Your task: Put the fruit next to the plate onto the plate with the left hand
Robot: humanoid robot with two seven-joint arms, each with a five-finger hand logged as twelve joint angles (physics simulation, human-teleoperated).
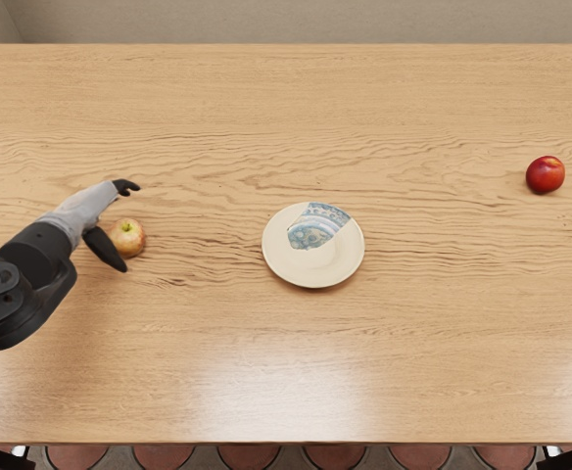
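Left robot hand (pixel 95 211) is hovering at the left side of the frame. Its fingers (pixel 106 251) are spreading wide and holding nothing. It is sitting just beside the yellow-red apple (pixel 127 237), which is lying on the surface (pixel 286 372), left of the plate (pixel 340 269) and apart from it. The grab seems to be the step now. To do it well, the fingers should be going around both sides of the apple, then squeezing gently, so it is not rolling away. A red apple (pixel 546 174) is lying far off at the right.

Cream plate (pixel 310 272), blue motif; yellow-red apple (pixel 126 237); red apple (pixel 546 174).
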